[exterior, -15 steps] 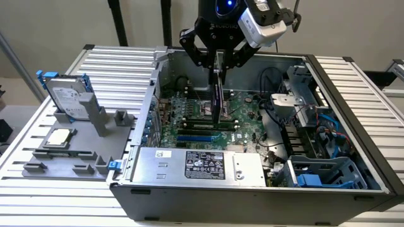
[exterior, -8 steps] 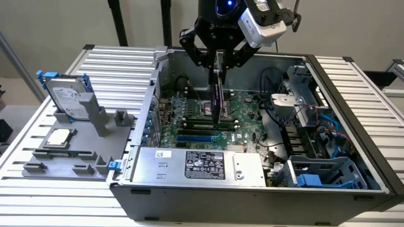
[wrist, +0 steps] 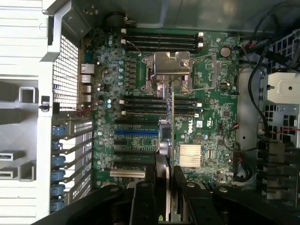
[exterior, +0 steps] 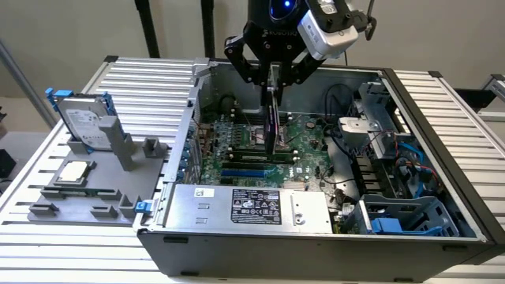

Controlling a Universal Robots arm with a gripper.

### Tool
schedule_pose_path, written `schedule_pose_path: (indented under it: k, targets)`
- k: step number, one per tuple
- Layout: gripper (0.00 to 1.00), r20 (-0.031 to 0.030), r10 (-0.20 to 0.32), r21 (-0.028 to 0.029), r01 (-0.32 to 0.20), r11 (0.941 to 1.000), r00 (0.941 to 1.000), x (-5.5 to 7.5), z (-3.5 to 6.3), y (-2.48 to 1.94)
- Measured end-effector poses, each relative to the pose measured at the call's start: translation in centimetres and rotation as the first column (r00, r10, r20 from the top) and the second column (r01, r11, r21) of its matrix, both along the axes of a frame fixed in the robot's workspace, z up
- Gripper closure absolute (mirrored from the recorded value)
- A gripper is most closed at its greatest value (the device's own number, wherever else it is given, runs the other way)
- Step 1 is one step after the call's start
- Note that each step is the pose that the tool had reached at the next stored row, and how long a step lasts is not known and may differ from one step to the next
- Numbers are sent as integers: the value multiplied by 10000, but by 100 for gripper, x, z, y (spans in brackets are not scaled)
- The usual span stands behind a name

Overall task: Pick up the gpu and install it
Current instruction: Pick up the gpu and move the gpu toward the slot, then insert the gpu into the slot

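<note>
Now you're over the open computer case, its green motherboard lying flat inside. Your gripper hangs above the board, fingers clamped on the gpu, which hangs upright and edge-on from them, lower end down by the black slots mid-board; contact there isn't clear.

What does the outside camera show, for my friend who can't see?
The gripper holds the gpu on edge over the green motherboard inside an open computer case. On the exterior view's left, a grey tray holds a hard drive and a silver chip.
</note>
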State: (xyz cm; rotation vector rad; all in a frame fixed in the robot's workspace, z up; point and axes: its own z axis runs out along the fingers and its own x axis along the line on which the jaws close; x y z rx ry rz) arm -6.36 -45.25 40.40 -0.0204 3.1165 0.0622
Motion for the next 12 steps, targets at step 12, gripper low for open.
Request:
schedule_pose_path:
  k: [12]
  targets:
    - [100,26,2146,1,-2146,9767,9767,0,-52,0]
